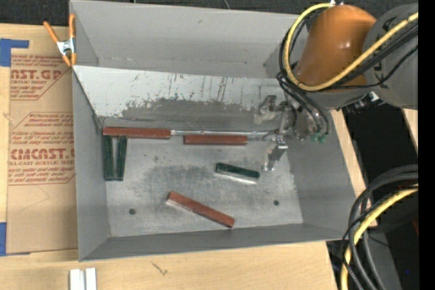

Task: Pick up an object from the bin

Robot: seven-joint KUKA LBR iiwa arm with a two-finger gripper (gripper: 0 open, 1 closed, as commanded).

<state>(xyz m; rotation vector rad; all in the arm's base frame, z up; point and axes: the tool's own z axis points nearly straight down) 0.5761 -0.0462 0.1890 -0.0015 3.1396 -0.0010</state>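
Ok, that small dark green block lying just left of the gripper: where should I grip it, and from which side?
Probably take the dark green block at its middle, across its narrow width, coming straight down from above. It lies flat on the bin floor, long axis roughly left to right, with bare floor along both long sides.

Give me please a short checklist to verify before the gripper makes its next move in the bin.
1. Gripper is inside the bin, on its right side: ok.
2. Nearest thing, the small dark green block, lies flat and apart from the other things: ok.
3. Gripper centred over that block: not ok, it stands just to the block's right.
4. Gripper open wide enough: cannot tell.
5. Red-brown bar behind the block leaves room around it: ok.
6. Gripper already touching the bin floor: cannot tell.
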